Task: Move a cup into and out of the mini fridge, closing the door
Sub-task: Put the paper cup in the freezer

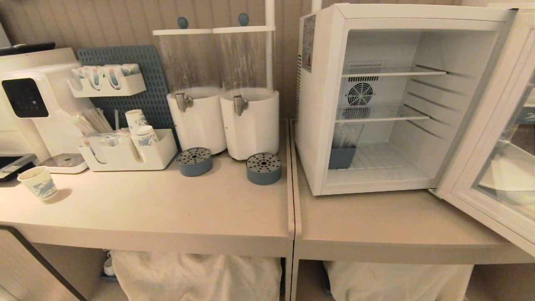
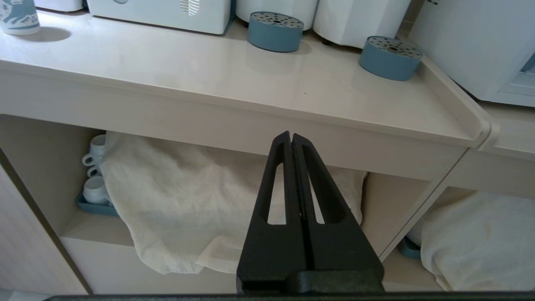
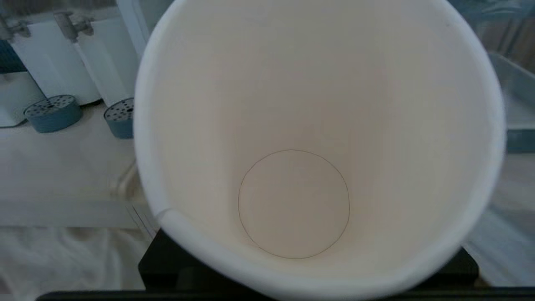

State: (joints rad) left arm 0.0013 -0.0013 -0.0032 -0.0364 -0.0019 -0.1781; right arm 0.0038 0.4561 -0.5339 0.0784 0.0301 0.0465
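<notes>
Item: white paper cup (image 3: 317, 138), empty, mouth toward wrist camera, clamped in right gripper (image 3: 309, 271) short of open white boxy mini fridge (image 1: 330, 104). Judged light, thin-walled, crushable; grip mid-wall, gently. Left gripper (image 2: 291, 140) pinched closed, empty, below counter edge.

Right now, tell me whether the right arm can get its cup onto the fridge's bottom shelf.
Probably yes. The door stands swung wide open, and the mini fridge floor is bare except a blue bin at its left. The right gripper holds the cup, empty.
</notes>
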